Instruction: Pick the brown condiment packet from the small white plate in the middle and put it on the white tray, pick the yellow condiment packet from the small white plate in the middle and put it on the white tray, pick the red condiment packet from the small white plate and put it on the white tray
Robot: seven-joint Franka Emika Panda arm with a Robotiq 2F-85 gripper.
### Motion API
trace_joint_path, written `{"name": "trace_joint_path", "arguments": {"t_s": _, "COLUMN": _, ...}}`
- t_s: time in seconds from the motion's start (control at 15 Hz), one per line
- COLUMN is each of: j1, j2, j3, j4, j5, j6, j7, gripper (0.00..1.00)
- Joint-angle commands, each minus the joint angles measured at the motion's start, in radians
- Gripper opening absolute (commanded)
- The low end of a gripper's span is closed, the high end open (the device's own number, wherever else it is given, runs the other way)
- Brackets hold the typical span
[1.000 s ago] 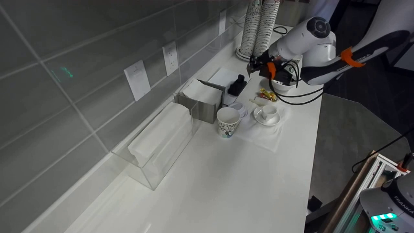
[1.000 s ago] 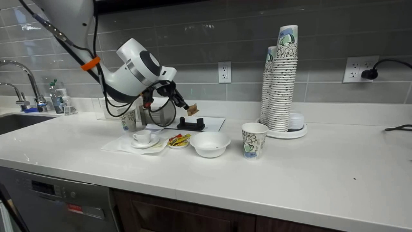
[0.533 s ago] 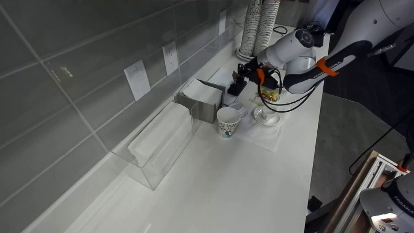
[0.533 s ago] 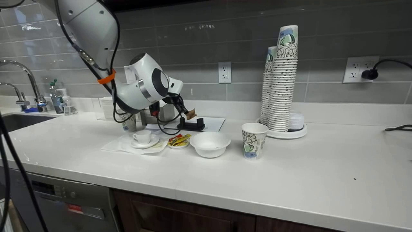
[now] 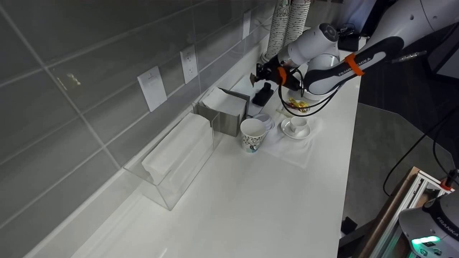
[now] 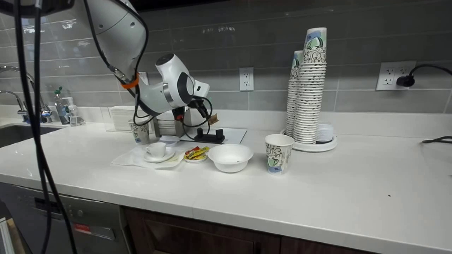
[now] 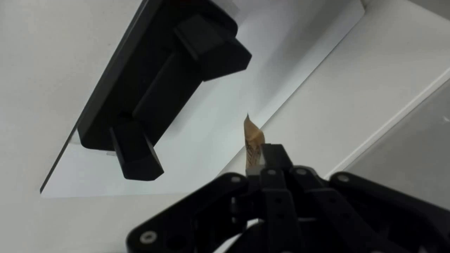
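The jaws are clamped together on the brown condiment packet (image 7: 254, 142), a thin sachet with dark print whose pointed corner juts out past them. The packet is tilted and raised in the air, near the edge of the white tray (image 7: 218, 116) that lies closest to the tiled wall (image 6: 268, 46), and apart from the tray; whether it is straight over the tray or just past that edge cannot be told. A two-posted black stand (image 7: 168, 91) sits on the tray, near the packet. In an exterior view, the yellow condiment packet (image 6: 200, 152) and the red condiment packet (image 6: 192, 150) lie together in a small heap on the small white plate (image 6: 195, 161); how many sachets make up the heap is too small to tell. The plate rests on the pale surface (image 6: 317, 197) between a white bowl (image 6: 230, 164) and a saucer (image 6: 152, 159) that carries an upright white cup (image 6: 157, 150). A thin white sheet (image 6: 127, 160) is spread beneath the saucer. Beyond the bowl stand an upright paper cup (image 6: 277, 157) and, near the wall, two tall cup stacks (image 6: 312, 98) on a round white base (image 6: 310, 149). A second paper cup (image 5: 251, 141) stands just beside a grey holder (image 5: 227, 123) filled with white napkins (image 5: 226, 102), and a clear box (image 5: 163, 195) next to that holder contains more white paper (image 5: 179, 143). In both exterior views the arm (image 6: 155, 97), with an orange band (image 6: 130, 83) around it, stretches above the surface toward the wall.
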Motion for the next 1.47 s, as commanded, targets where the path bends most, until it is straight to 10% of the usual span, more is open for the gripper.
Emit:
{"name": "trace_joint_path", "arguments": {"t_s": 0.0, "j1": -0.099, "j2": 0.089, "j3": 0.137, "j4": 0.091, "j5": 0.054, "j6": -0.116, "j7": -0.124, "gripper": 0.26}}
{"name": "trace_joint_path", "arguments": {"t_s": 0.33, "j1": -0.109, "j2": 0.09, "j3": 0.169, "j4": 0.153, "j5": 0.075, "j6": -0.299, "j7": -0.16, "gripper": 0.54}}
{"name": "trace_joint_path", "arguments": {"t_s": 0.4, "j1": -0.004, "j2": 0.029, "j3": 0.053, "j4": 0.137, "j5": 0.239, "j6": -0.281, "j7": -0.25, "gripper": 0.6}}
{"name": "trace_joint_path", "arguments": {"t_s": 0.8, "j1": 0.18, "j2": -0.095, "j3": -0.117, "j4": 0.123, "j5": 0.688, "j6": -0.511, "j7": -0.469, "gripper": 0.99}}
{"name": "trace_joint_path", "arguments": {"t_s": 1.07, "j1": 0.452, "j2": -0.212, "j3": -0.43, "j4": 0.102, "j5": 0.739, "j6": -0.739, "j7": -0.387, "gripper": 1.0}}
{"name": "trace_joint_path", "arguments": {"t_s": 1.4, "j1": 0.582, "j2": -0.264, "j3": -0.56, "j4": 0.077, "j5": 0.681, "j6": -0.94, "j7": -0.351, "gripper": 1.0}}
